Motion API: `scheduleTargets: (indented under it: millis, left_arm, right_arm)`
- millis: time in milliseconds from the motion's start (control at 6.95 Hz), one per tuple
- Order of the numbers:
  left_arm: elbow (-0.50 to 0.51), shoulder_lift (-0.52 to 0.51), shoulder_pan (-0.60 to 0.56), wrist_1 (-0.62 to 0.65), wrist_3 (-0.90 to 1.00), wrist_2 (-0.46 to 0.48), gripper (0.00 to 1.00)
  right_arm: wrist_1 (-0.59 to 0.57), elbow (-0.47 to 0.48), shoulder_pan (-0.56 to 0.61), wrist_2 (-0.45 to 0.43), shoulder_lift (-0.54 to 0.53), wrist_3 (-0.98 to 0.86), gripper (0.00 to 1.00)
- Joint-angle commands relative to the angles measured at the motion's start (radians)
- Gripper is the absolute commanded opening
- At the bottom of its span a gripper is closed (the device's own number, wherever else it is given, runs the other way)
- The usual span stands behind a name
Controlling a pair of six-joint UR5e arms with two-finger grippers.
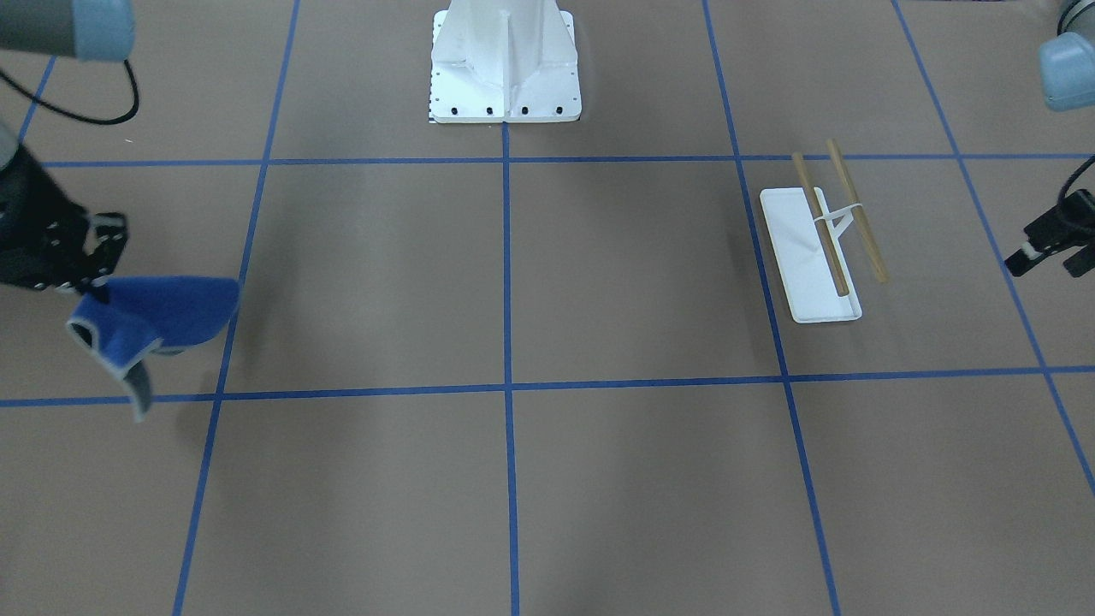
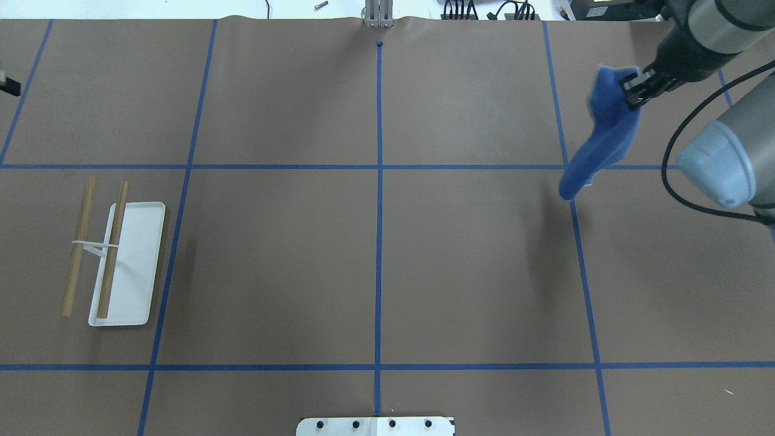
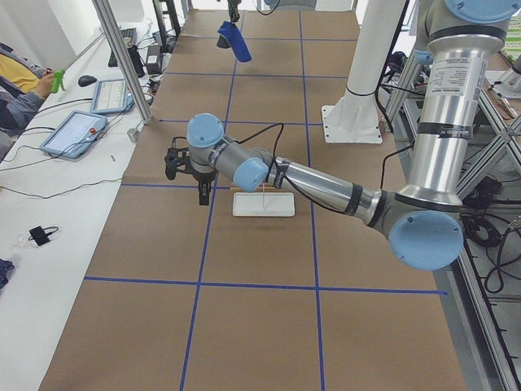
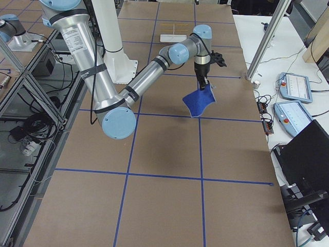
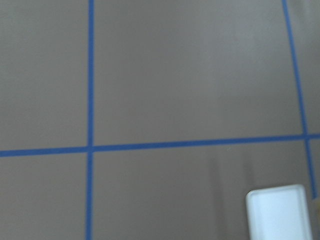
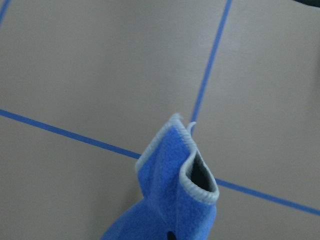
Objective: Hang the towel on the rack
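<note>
My right gripper [image 1: 96, 275] is shut on the upper edge of the towel [image 1: 162, 312] and holds it in the air, clear of the table. The towel hangs down folded, blue side out, with grey showing inside its pale-edged fold in the right wrist view [image 6: 170, 200]. It also shows in the overhead view [image 2: 608, 130]. The rack [image 1: 800, 257] stands far across the table, with two wooden rods [image 2: 113, 248] over a white base [image 2: 136, 266]. My left gripper [image 1: 1048, 261] hovers beside the rack, its fingers apart and empty.
The big white bolted pedestal [image 1: 505, 64] stands at the robot's side of the table, in the middle. Blue tape lines [image 2: 379, 242] divide the brown table. A corner of the rack's base [image 5: 277, 215] shows in the left wrist view. Tablets and cables lie on the side bench [image 3: 77, 130].
</note>
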Motion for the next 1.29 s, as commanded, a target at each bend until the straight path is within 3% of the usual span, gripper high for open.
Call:
scheduleTargets:
  millis: [0,432,719,1151]
  left_arm:
    - [0.020,-0.155,0.159,-0.026,-0.481,0.000,0.98]
    - [0.062,-0.308,0.332,-0.354,-1.405,0.019,0.98]
    - [0.072,-0.347,0.435,-0.540,-1.868,0.260,0.98]
    - [0.061,-0.367,0.481,-0.568,-2.048,0.289,0.98]
  right_arm:
    - [-0.029,0.053,-0.149,0.005,0.180,0.524,0.00]
    - [0.058,-0.052,-0.203,-0.007,0.389,1.013,0.00]
    - [0.120,-0.070,-0.217,-0.042,0.399,1.088,0.00]
    - [0.121,-0.123,-0.220,-0.102,0.480,1.138,0.00]
